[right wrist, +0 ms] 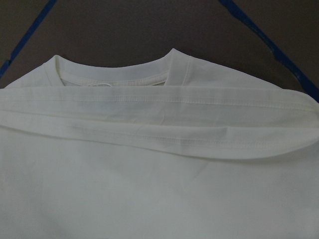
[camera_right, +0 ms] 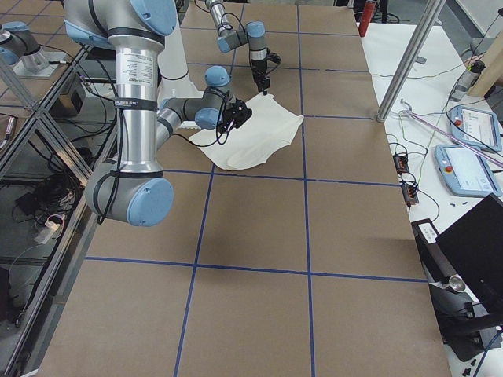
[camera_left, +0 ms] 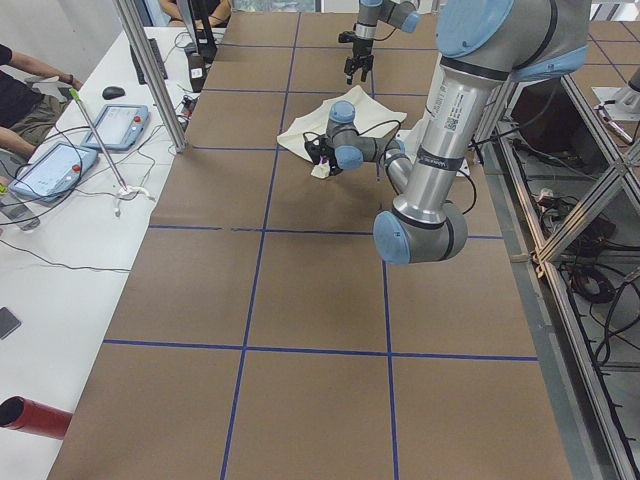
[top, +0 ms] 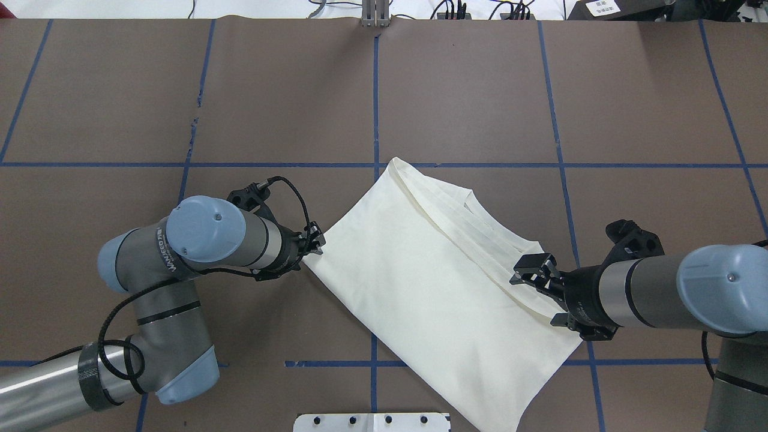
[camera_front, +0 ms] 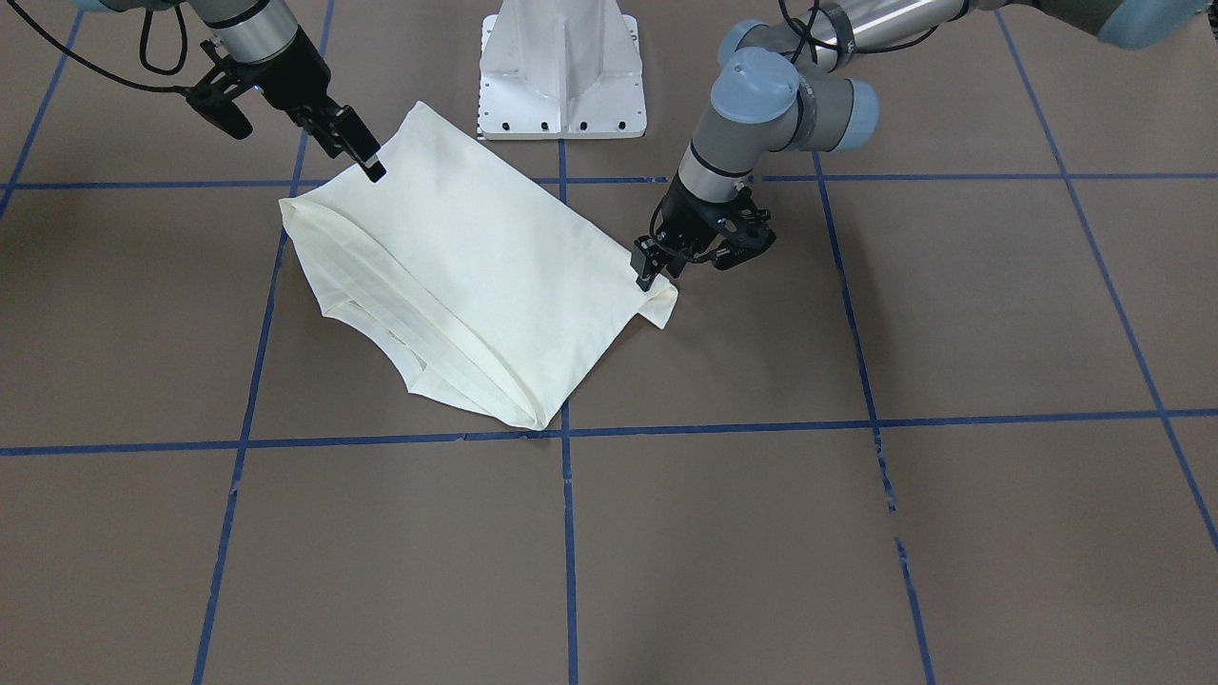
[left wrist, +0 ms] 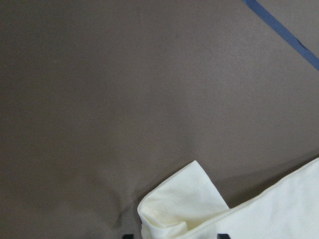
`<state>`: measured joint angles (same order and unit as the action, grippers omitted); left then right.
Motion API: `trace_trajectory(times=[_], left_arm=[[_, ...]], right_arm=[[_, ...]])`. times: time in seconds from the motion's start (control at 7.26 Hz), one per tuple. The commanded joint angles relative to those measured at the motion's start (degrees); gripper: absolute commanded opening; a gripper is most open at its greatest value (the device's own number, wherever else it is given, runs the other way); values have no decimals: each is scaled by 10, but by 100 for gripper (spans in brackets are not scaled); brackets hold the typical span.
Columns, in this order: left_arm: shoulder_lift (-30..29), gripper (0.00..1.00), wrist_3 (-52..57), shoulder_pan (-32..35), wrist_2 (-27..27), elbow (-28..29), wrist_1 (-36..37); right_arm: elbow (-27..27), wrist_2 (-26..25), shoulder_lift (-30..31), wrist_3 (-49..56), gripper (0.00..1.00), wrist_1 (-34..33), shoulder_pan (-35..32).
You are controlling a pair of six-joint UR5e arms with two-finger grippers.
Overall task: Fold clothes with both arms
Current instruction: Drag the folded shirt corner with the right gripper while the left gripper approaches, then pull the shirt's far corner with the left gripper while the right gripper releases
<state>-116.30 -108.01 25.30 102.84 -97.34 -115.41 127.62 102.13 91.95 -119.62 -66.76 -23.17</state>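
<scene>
Finds the cream T-shirt [camera_front: 476,266] folded to a slanted panel, plain side up, on the brown counter [camera_front: 856,523] close to the middle of its robot-side edge, just in front of the white pedestal [camera_front: 561,67], with collar and layered hems along the side away from that edge. Records the left pincer [camera_front: 655,276] down at one outer corner of the shirt, tips partly apart, the bunched corner lying between them. Records the right pincer [top: 543,294] spread wide over the opposite end beside the collar, holding nothing.
</scene>
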Motion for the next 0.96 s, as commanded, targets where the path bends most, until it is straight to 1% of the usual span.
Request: trace_trajectory(times=[0.0,0.14,0.28,0.41,0.55,0.69,0.83], left_arm=[[3,0,0,-10,0,0,1],[4,0,2,-11,-1,-1,2],[2,0,10,0,-3,-8,18],[1,0,72,26,0,-18,37],[1,0,144,53,-2,-17,37],[-5,0,164,85,0,-2,28],[-33,0,190,131,0,33,11]], right_arm=[[-4,0,-3,0,100,0,0],[-4,0,-5,0,100,0,0],[-5,0,-9,0,100,0,0],[-5,0,-9,0,100,0,0],[-5,-1,-9,0,100,0,0],[-6,-4,-12,0,100,0,0],[-13,-6,-17,0,100,0,0]])
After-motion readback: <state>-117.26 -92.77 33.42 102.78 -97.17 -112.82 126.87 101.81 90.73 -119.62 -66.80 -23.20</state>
